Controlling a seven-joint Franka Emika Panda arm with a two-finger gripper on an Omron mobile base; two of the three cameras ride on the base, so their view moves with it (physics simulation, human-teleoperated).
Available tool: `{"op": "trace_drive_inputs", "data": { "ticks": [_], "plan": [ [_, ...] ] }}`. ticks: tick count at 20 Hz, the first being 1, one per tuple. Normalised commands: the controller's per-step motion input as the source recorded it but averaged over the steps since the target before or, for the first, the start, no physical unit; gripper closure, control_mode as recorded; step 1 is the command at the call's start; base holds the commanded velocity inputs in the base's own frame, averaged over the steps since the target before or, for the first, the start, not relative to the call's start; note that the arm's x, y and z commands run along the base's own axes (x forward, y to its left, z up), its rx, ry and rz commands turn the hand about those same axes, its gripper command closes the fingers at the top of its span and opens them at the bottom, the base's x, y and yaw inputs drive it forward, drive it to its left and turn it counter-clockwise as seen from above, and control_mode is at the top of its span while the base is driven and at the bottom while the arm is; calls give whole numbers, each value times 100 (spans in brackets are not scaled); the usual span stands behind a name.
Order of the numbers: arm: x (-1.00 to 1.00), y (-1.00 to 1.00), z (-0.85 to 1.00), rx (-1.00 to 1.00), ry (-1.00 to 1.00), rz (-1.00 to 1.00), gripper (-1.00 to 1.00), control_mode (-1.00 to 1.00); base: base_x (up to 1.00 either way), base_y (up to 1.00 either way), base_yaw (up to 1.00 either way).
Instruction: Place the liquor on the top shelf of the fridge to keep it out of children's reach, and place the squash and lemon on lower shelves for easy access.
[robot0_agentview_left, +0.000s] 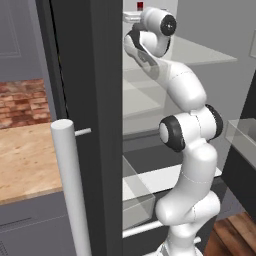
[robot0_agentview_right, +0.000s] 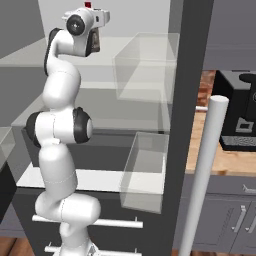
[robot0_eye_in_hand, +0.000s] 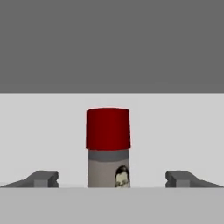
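Two fingertips of the end effector (robot0_eye_in_hand: 112, 179) stand wide apart at 9 and 3 o'clock of the liquor (robot0_eye_in_hand: 108, 148), touching nothing. It stands upright on the top shelf (robot0_agentview_right: 135, 57) of the fridge (robot0_agentview_left: 85, 100); its base is cut off, its label hard to read.

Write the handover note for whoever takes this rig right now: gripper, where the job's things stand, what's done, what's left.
Gripper: open, fingers well apart on either side of the liquor, not touching it.
Liquor: upright, red cap up, at the top of the open fridge, at the level of the top shelf; its base is hidden, so I cannot confirm it rests on the pane.
Done: liquor appears delivered and released.
Left: back the arm out, then put the squash and lemon on lower shelves.
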Motion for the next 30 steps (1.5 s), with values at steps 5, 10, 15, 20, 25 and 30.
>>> {"op": "trace_drive_inputs", "data": {
  "ticks": [5, 10, 15, 20, 25, 30],
  "plan": [
    [-4, -12, 0, -6, 11, -2, -100, -100, 0, 0, 0],
    [-17, -20, 0, -6, 10, -3, -100, -100, 0, 0, 0],
    [-26, -14, 0, -5, 3, -3, -100, -100, 0, 0, 0],
    [-59, -6, -10, -5, 1, -3, -100, -100, 0, 0, 0],
    [-83, 0, -53, -4, -1, -2, -100, -100, 0, 0, 0],
    [-88, 0, -57, -1, -5, -1, -100, -100, 0, 0, 0]
  ]
}}
